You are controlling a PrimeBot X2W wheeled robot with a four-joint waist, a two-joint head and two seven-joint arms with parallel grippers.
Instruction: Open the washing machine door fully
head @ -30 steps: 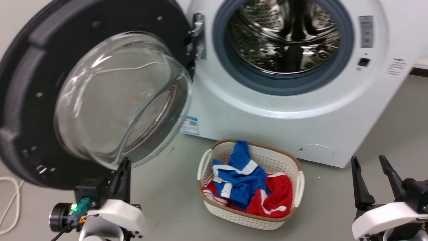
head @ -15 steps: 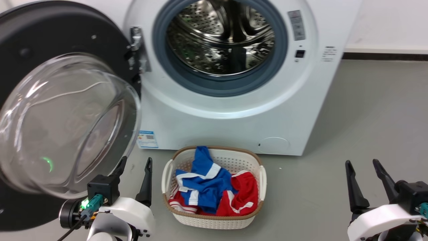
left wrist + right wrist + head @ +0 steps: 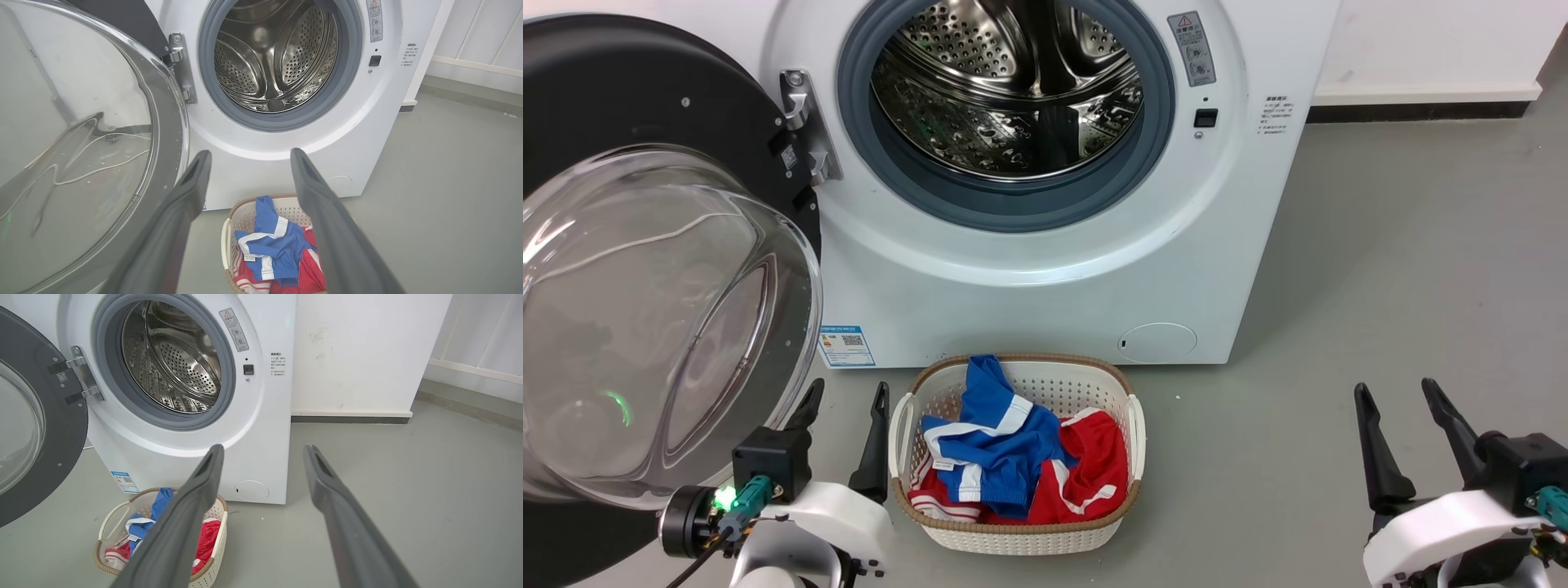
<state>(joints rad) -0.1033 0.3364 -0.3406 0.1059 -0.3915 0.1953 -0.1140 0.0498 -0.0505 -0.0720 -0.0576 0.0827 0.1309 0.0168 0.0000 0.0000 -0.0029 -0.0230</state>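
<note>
Grey floor meets white wall beside the washing machine, the washing machine door standing wide. Left gripper and right gripper: jaws spread, empty.

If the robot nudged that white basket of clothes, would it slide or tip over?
Probably slide: the basket looks low and wide, sitting flat on the smooth grey floor. Likely light, since it is perforated plastic holding just a few crumpled garments. Its thin walls may flex if squeezed.
</note>
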